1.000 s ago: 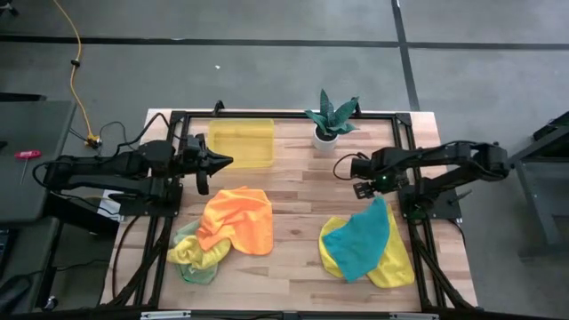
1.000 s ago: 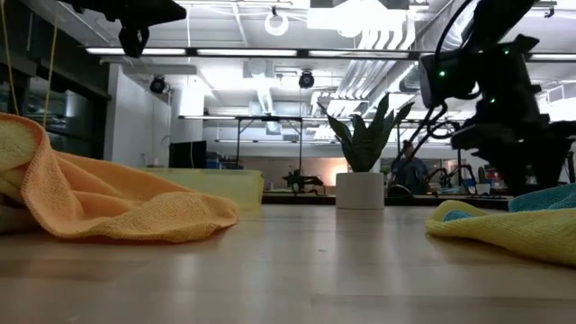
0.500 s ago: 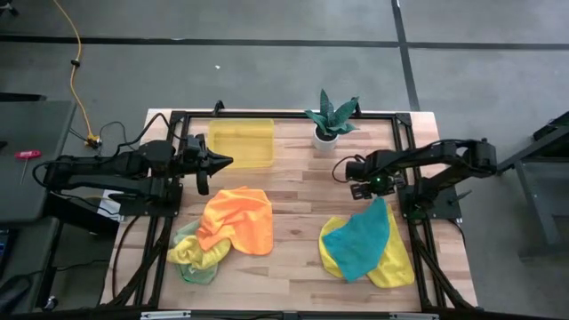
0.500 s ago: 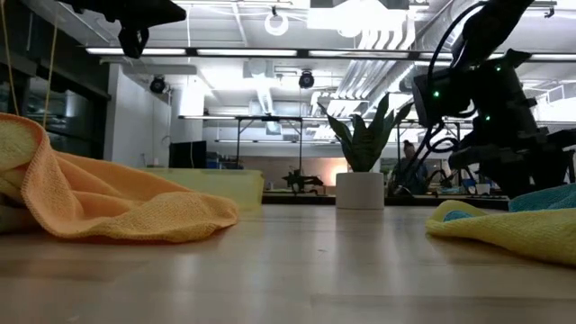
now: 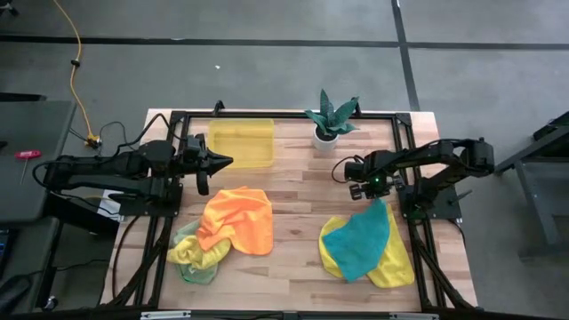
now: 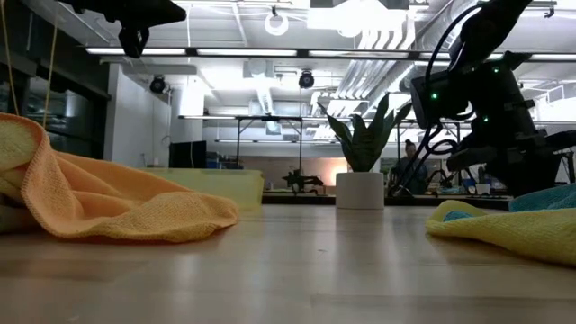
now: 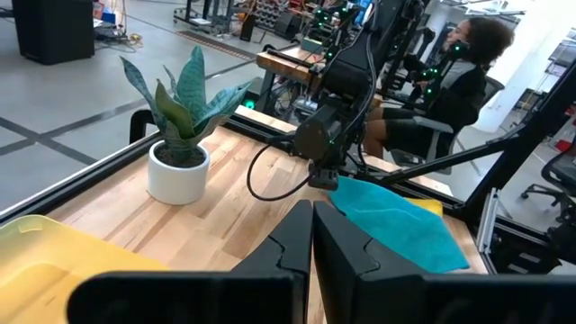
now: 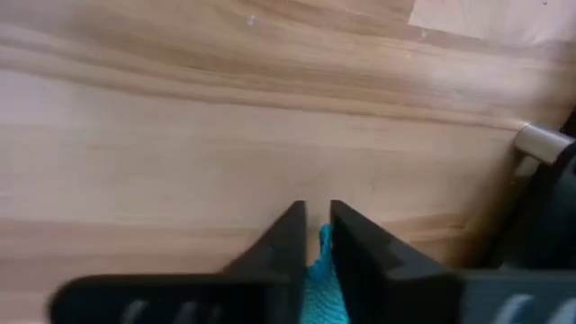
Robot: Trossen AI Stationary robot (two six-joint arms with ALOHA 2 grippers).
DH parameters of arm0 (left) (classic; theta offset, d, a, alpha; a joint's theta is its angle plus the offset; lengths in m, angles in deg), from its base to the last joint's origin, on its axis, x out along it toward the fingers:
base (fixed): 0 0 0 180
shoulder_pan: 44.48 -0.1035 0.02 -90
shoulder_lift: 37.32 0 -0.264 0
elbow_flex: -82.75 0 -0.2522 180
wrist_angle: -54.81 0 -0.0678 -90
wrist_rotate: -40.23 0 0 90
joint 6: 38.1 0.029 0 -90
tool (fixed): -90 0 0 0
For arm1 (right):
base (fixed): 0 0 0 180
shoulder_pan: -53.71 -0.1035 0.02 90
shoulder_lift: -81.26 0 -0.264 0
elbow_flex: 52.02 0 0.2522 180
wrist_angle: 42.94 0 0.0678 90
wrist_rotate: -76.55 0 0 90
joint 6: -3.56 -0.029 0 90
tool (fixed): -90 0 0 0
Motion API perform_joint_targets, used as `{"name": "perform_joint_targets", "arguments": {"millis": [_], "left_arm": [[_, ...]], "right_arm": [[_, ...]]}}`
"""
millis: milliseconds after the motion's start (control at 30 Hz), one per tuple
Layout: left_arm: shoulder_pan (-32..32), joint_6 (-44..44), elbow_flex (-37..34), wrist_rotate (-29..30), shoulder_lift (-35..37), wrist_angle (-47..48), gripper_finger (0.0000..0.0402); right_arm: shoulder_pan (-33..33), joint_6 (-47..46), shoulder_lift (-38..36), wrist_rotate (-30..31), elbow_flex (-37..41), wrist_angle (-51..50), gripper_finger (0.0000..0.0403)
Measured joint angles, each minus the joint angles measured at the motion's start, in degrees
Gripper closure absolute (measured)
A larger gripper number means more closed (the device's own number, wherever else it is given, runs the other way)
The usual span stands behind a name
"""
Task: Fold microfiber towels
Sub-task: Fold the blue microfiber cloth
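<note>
A teal towel (image 5: 363, 242) lies spread over a yellow towel (image 5: 397, 263) at the table's right. My right gripper (image 5: 372, 194) points down at the teal towel's far corner and is shut on it (image 8: 318, 216). At the left an orange towel (image 5: 236, 219) lies crumpled over green and yellow towels (image 5: 190, 259). My left gripper (image 5: 228, 161) hovers shut above the table beside the yellow bin (image 5: 242, 142), touching nothing (image 7: 312, 212). My right gripper pinches the teal towel's far corner (image 8: 322, 256) between its two fingers. The fingers come from above and point steeply down at the tabletop. The rest of the towel lies slack on the yellow towel and the table.
A potted plant (image 5: 330, 118) stands at the far edge between the arms. A black frame (image 5: 284, 115) runs round the tabletop. Bare wood (image 5: 293, 213) lies between the two towel heaps. A person (image 7: 463, 67) sits beyond the table's right side.
My right gripper has sunk slightly onto the teal towel's far corner and its fingers have shut on it. The towel lies as before.
</note>
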Motion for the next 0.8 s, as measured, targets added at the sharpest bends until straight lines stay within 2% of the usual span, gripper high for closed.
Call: {"name": "perform_joint_targets", "arguments": {"millis": [100, 233, 367, 600, 800], "left_arm": [[0.00, 0.02, 0.00, 0.08, 0.00, 0.00, 0.0398], [0.00, 0.02, 0.00, 0.11, 0.00, 0.00, 0.0398], [0.00, 0.02, 0.00, 0.17, 0.01, -0.07, 0.0398], [0.00, 0.02, -0.02, 0.76, 0.00, -2.22, 0.0398], [0.00, 0.00, -0.02, 2.20, -1.45, -6.09, 0.0398]], "right_arm": [[0.00, 1.21, -1.01, 0.27, -1.91, -1.13, 0.0397], [0.00, 1.86, -3.35, 1.18, -6.18, -3.04, 0.0392], [0.00, 5.71, -6.87, 4.10, -13.80, -2.86, 0.0400], [0.00, 27.15, -10.56, 9.40, -30.23, 6.63, 0.0401], [0.02, 35.00, -10.02, 9.55, -37.09, 15.24, 0.0402]]}}
